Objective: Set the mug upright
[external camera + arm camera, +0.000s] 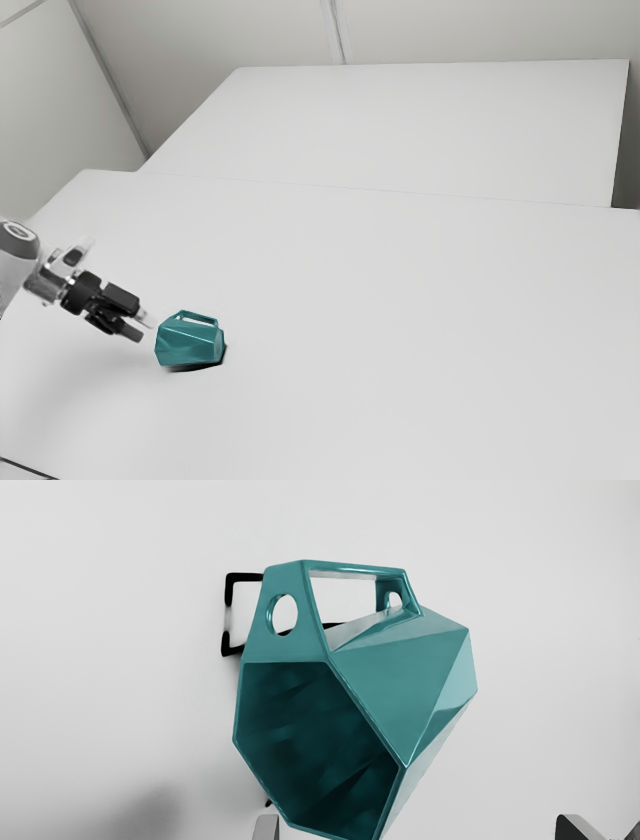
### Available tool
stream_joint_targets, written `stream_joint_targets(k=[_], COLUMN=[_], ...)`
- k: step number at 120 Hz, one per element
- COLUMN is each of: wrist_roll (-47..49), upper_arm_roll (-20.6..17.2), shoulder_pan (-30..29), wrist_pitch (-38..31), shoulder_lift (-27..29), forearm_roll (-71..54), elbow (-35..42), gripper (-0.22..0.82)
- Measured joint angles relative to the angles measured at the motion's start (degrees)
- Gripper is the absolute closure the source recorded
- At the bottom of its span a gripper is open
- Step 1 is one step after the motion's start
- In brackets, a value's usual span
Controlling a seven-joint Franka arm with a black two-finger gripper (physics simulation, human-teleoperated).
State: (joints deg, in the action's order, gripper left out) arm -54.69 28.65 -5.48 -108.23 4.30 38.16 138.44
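Exterior view: toward the lower-left edge of the smooth white counter [400,300], the glossy teal faceted mug [188,342] lies sideways, mouth facing the wide-open black two-finger pincer [142,327]. Grip squarely, then tilt gently mouth-up

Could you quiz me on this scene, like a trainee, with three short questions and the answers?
1. True or false: the teal faceted mug lies on its side on the white table.
2. The end effector is: a) shut on the mug; b) open, not holding the mug; c) inside the mug.
3. Fill in: the part pointing up from the mug is its ____.

Key: 1 true; 2 b; 3 handle.
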Motion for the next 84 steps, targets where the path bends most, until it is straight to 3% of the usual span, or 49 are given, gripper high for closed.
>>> stream_joint_targets(k=[74, 84], wrist_roll=[-13.08, -14.01], upper_arm_roll=[0.0, 0.0], shoulder_pan=[-2.03, -2.01], wrist_pitch=[5.82, 6.57], shoulder_lift=[-4.82, -5.12], forearm_roll=[10.27, 11.25], elbow=[0.16, 0.18], gripper=[0.0, 0.05])
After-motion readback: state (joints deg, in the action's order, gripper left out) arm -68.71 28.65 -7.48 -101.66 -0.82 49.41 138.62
